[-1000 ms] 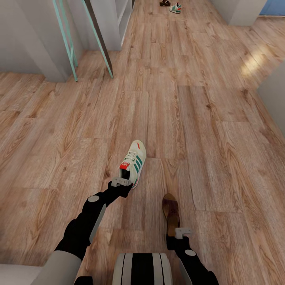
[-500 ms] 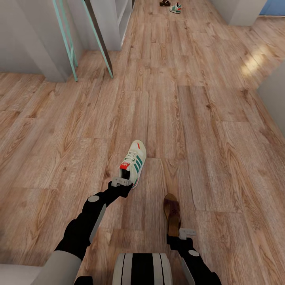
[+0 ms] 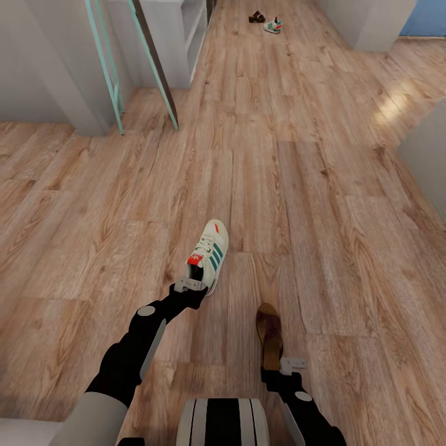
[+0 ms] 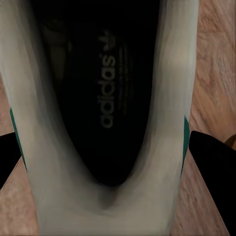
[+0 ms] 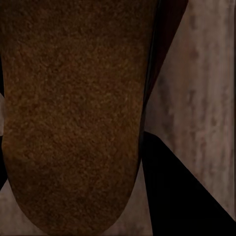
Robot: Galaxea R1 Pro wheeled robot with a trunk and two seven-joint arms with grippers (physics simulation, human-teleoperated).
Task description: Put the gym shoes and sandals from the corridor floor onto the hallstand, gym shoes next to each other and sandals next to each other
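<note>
- So I had one gym shoe [image 3: 209, 254] pinched at the heel in my left end effector [image 3: 189, 285], toe pointing away from me and carried above the corridor floor [image 3: 322, 186]. My guess is the heel grip was the easy way in, since the collar there is a thin wall the fingers can straddle.
- Left wrist view backed that up: I was looking straight down into the shoe's dark opening [image 4: 105, 88], with a black finger [image 4: 214, 167] sitting on each side of the pale heel wall. So closed on the shoe, not spread.
- My right end effector [image 3: 288, 365] had one sandal [image 3: 269, 334] by its heel end, also toe-forward. Right wrist view was mostly the grainy brown footbed [image 5: 73, 108] with a dark finger [image 5: 182, 191] beside it. It looked clamped, but I couldn't see the contact itself.
- Holding both out front and low probably kept them clear of my trunk while rolling.
- The other gym shoe [image 3: 272, 26] and other sandal [image 3: 256, 17] sat far down the corridor, close together on the floor, too small to read their facing.
- Near the teal frame legs [image 3: 111, 68] there was a pale unit [image 3: 179, 37], cut off at the top. I couldn't tell whether that was the hallstand, so nothing counted as racked yet.
</note>
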